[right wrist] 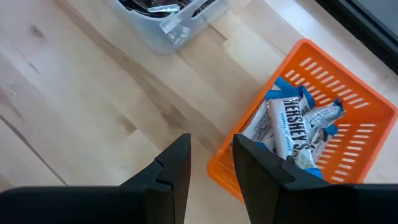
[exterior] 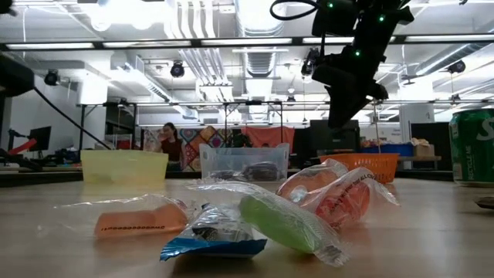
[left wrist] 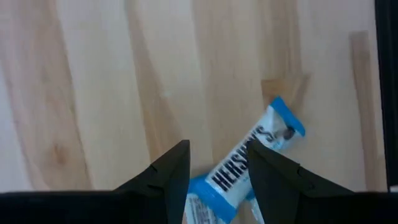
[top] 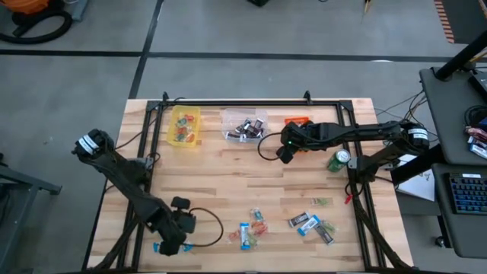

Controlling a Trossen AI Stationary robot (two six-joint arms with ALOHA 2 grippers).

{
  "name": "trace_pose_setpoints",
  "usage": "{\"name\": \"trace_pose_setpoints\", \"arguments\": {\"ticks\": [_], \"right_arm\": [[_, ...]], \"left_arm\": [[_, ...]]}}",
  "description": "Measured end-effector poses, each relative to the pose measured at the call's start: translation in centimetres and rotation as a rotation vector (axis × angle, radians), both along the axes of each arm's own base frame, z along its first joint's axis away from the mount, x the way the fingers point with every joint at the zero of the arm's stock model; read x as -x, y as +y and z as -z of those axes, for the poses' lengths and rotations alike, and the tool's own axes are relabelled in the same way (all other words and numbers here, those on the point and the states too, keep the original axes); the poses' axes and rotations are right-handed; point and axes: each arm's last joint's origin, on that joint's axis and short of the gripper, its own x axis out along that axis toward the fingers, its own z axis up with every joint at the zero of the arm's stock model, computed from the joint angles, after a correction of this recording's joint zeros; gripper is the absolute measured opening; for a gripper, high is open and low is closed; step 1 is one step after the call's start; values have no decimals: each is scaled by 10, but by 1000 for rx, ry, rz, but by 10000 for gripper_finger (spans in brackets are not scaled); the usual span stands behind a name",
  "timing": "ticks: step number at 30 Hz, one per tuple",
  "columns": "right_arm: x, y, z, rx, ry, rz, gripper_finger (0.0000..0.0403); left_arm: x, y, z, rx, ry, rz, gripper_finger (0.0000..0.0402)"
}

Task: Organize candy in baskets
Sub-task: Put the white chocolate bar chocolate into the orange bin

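Orange basket (right wrist: pixel 348 134) holds blue-and-white bars (right wrist: pixel 287 124); yellow basket (top: pixel 185 125) holds seemingly red-and-green pieces (top: pixel 182 134).

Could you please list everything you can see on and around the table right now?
Yellow basket: one, far left of the basket row, holds small coloured candy.
Clear basket: one, middle, holds dark wrapped candy.
Orange basket: one, far right, holds blue-and-white bars.
Loose candy: several blue-and-white, red, orange and green pieces, near edge.
Bar: one, blue-and-white, below the left fingers.
Green can: one, right side.
Person: one, in the room behind.
Left gripper: open, low at the near-left corner.
Right gripper: open, above the orange basket's edge.
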Motion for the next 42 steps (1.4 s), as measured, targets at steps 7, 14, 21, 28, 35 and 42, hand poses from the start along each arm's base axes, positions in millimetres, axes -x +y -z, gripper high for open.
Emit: {"name": "trace_pose_setpoints", "arguments": {"ticks": [7,14,21,28,35,42], "right_arm": [[-3,-1,-1,6,-32,1,111],[-3,-1,-2,6,-37,0,112],[-3,1,-2,6,-37,-4,112],[-3,0,-2,6,-38,-4,112],[-3,1,-2,6,-38,-4,112],[-4,3,-2,6,-38,-15,112]], "left_arm": [[9,-9,9,-30,35,51,141],[13,-18,11,-31,56,105,143],[10,-22,27,-74,91,118,159],[6,-28,36,-110,106,186,150],[3,-24,34,-166,62,194,71],[0,-18,24,-191,-8,124,10]]}}
